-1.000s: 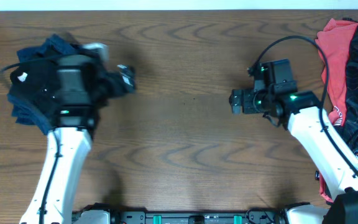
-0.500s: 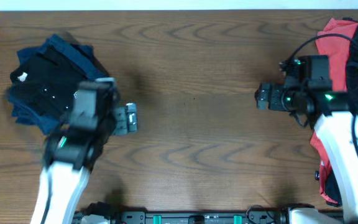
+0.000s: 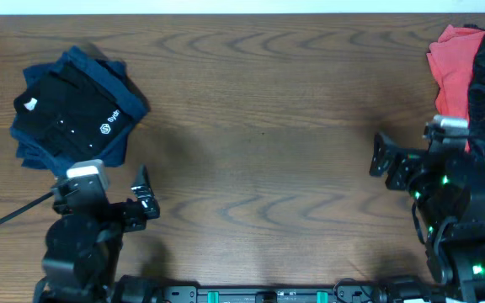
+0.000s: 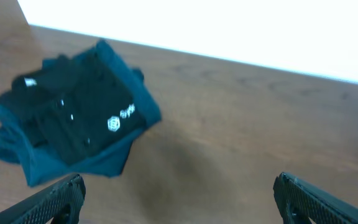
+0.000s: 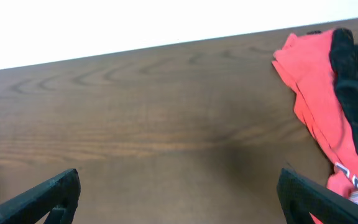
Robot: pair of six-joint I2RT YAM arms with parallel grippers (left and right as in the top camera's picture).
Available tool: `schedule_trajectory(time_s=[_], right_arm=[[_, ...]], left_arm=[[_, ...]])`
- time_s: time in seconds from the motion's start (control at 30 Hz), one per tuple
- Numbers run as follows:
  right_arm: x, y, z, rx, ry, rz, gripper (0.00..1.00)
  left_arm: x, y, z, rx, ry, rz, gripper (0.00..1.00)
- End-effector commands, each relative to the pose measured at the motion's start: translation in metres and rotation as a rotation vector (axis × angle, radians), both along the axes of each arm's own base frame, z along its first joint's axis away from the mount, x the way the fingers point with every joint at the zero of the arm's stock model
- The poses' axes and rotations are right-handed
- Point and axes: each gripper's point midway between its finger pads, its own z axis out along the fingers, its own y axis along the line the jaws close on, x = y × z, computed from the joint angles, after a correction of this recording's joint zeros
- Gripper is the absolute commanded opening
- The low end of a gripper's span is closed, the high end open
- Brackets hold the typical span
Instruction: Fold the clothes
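A folded stack of dark clothes point(image 3: 70, 114), a black shirt with a white logo on top of navy ones, lies at the table's far left; it also shows in the left wrist view point(image 4: 73, 118). An unfolded heap of red and black clothes point(image 3: 470, 93) lies at the far right edge and shows in the right wrist view point(image 5: 328, 99). My left gripper point(image 3: 144, 200) is open and empty near the front left, apart from the stack. My right gripper point(image 3: 383, 160) is open and empty, left of the heap.
The brown wooden table point(image 3: 259, 126) stretches between the two piles. A white wall runs along its far edge point(image 5: 135, 25). A black cable point(image 3: 11, 215) trails from the left arm at the front left.
Both arms have pulled back toward the front edge. The left gripper left the folded stack, which now lies uncovered. The right gripper moved right and nearer.
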Motion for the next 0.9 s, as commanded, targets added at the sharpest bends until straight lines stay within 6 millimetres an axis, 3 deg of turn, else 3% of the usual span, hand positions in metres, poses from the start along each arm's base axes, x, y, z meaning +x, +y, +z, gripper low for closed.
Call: schedule_trajectory(time_s=[0.0, 0.27, 0.47, 0.87], right_arm=[[-0.009, -0.002, -0.02, -0.003, 0.05, -0.018, 0.99], [-0.039, -0.006, -0.062, -0.03, 0.261, -0.018, 0.99], [-0.06, -0.008, -0.082, -0.045, 0.378, -0.019, 0.99], [-0.07, -0.001, -0.089, -0.023, 0.425, 0.016, 0.99]], left_arm=[[0.001, 0.004, -0.012, 0.006, 0.035, 0.029, 0.98], [-0.005, 0.005, -0.024, 0.018, 0.092, 0.03, 0.98], [-0.007, 0.006, -0.028, 0.022, 0.11, 0.029, 0.98], [-0.007, 0.006, -0.028, 0.022, 0.109, 0.03, 0.98]])
